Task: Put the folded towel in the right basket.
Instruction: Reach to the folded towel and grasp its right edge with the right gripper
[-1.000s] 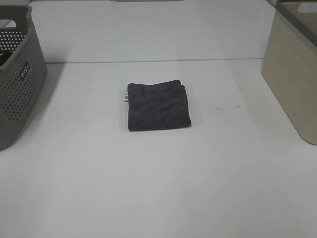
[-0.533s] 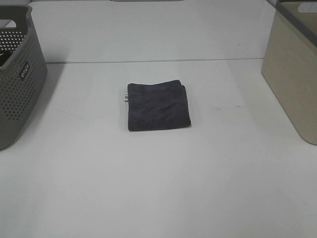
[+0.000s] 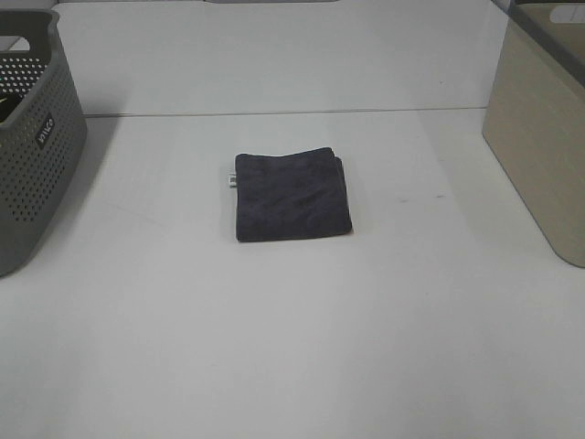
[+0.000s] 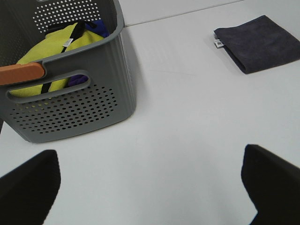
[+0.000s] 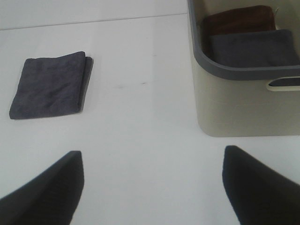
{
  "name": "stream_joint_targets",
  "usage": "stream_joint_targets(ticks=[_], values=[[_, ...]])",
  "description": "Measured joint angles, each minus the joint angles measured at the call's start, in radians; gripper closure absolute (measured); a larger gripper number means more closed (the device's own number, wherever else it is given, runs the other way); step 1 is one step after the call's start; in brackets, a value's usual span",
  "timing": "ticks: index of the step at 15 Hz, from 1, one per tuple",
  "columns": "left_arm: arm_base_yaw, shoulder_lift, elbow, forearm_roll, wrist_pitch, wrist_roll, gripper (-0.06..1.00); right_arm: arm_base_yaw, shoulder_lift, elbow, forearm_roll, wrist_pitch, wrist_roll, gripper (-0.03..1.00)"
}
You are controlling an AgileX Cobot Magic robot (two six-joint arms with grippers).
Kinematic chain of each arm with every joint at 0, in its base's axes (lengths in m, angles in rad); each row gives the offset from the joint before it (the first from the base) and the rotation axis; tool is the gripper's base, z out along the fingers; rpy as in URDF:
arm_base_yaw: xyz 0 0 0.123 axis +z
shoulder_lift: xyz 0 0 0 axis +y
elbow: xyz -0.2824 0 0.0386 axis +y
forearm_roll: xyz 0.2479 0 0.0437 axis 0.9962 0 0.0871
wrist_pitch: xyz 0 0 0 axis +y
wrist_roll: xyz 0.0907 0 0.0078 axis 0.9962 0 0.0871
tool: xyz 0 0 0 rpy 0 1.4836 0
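Observation:
A dark grey folded towel (image 3: 292, 195) lies flat in the middle of the white table; it also shows in the left wrist view (image 4: 258, 43) and the right wrist view (image 5: 50, 85). The beige right basket (image 3: 541, 128) stands at the table's right edge; the right wrist view (image 5: 243, 101) shows folded brown and grey cloths inside it. My left gripper (image 4: 150, 187) is open and empty, far from the towel, near the left basket. My right gripper (image 5: 152, 187) is open and empty, between towel and right basket. Neither gripper shows in the exterior view.
A grey perforated basket (image 3: 32, 137) stands at the table's left edge; in the left wrist view (image 4: 70, 89) it holds yellow and blue cloth and an orange piece by its rim. The white table (image 3: 292, 347) runs wide around the towel.

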Motion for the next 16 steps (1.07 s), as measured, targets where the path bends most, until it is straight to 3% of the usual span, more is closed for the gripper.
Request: stream_joint_targets(ticks=[5, 10, 16], values=[[0.0, 0.0, 0.0, 0.0, 0.0, 0.0, -0.04, 0.0, 0.48, -0.278, 0.147, 0.0, -0.135, 0.21], [0.0, 0.0, 0.0, 0.0, 0.0, 0.0, -0.04, 0.016, 0.826, -0.566, 0.328, 0.056, -0.247, 0.25], [0.0, 0.0, 0.0, 0.0, 0.0, 0.0, -0.04, 0.225, 1.108, -0.742, 0.356, 0.056, -0.279, 0.26]])
